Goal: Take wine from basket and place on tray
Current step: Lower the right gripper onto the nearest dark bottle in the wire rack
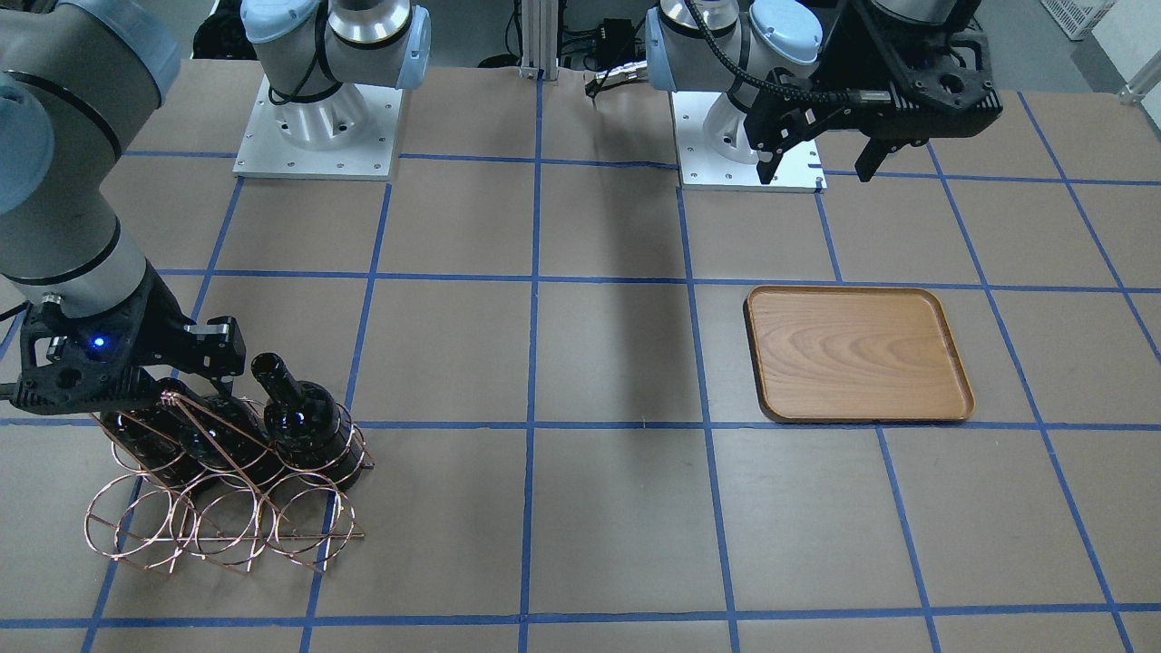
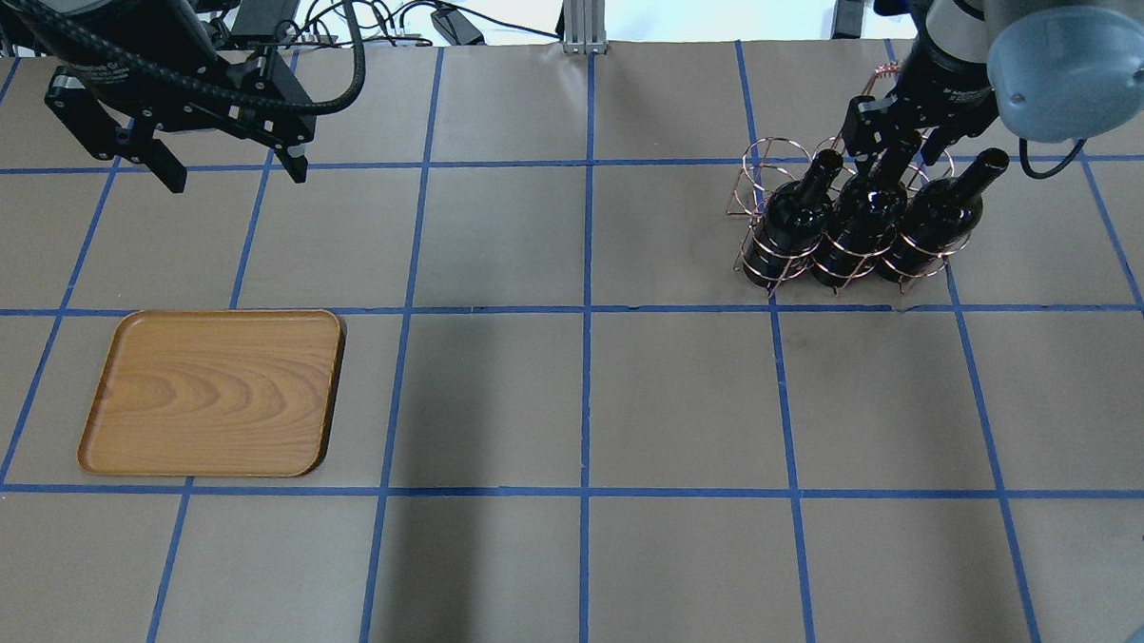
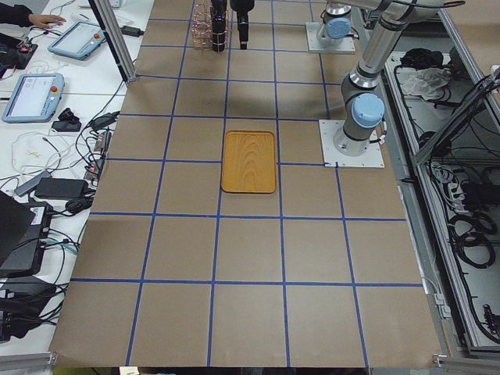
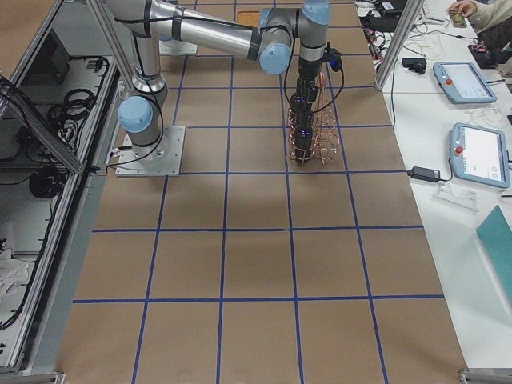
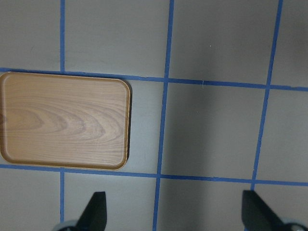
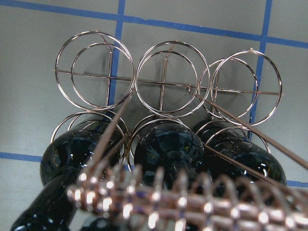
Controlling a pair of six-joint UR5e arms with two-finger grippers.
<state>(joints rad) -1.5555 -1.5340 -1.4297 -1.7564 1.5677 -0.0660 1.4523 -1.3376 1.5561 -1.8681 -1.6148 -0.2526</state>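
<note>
Three dark wine bottles lie in the lower row of the copper wire basket point(image 2: 777, 167). The middle bottle point(image 2: 866, 218) has its neck hidden by my right gripper point(image 2: 897, 147), whose fingers stand on either side of that neck; I cannot tell whether they press on it. The right wrist view shows the bottle shoulders point(image 6: 166, 147) and the empty upper rings point(image 6: 166, 79). The wooden tray point(image 2: 213, 390) lies empty at the near left. My left gripper point(image 2: 235, 175) hangs open and empty, high above the table behind the tray point(image 5: 65, 120).
The other two bottles point(image 2: 794, 220) point(image 2: 932, 220) flank the middle one closely. The basket's coil-wrapped top bar point(image 6: 192, 207) runs just under the right wrist. Blue tape lines grid the brown table point(image 2: 579, 398). Cables and equipment lie beyond the far edge.
</note>
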